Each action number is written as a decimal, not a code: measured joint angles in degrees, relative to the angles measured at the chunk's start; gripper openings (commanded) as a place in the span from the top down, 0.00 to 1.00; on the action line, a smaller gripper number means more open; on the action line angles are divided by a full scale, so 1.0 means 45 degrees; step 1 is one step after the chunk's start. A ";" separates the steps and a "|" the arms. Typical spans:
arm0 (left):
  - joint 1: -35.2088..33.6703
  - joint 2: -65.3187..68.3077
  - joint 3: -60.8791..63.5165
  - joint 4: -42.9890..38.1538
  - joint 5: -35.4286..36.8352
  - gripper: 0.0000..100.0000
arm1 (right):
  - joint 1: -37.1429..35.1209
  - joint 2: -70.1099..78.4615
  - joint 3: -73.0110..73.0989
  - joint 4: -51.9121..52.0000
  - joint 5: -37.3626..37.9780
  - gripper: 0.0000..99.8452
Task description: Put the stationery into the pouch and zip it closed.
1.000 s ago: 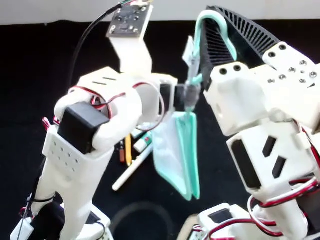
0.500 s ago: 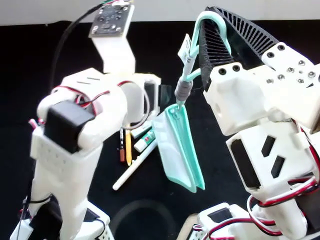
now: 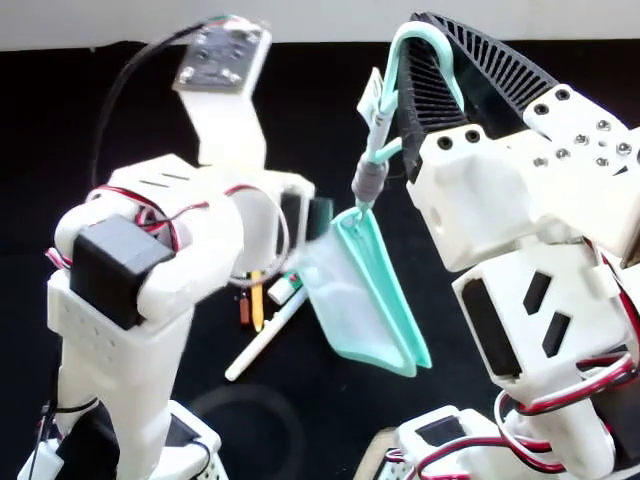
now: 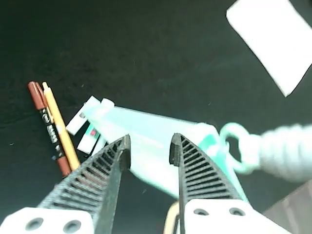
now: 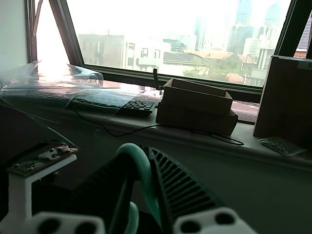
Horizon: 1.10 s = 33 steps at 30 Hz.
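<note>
On the black counter (image 3: 80,120) at the left lay a brown pen (image 4: 48,129), a yellow pencil (image 4: 63,134) and white markers (image 4: 91,138), all outside the pouch (image 3: 355,295). My left jaws stood narrowly parted just beside the pouch's left edge, gripping nothing. The pouch hung tilted above the counter; it looked empty. Farther right, my right jaws were clamped on its teal loop (image 5: 141,168).
</note>
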<state>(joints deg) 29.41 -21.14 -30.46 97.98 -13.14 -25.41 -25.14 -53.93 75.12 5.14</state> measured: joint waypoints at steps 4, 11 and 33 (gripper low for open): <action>0.0547 0.0000 -0.0488 0.0098 -0.0254 0.85 | 0.0000 0.0000 0.0000 0.0039 0.0000 0.99; 0.0527 0.0000 -0.1797 0.0098 -0.0567 0.85 | 0.0000 0.0000 0.0000 0.0039 0.0000 0.99; 0.0938 0.0059 -0.1817 0.0215 -0.0606 0.85 | 0.0000 0.0000 0.0000 0.0039 0.0000 0.99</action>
<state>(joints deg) 33.63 -20.88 -38.64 98.95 -15.87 -25.41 -25.14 -53.93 75.30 5.14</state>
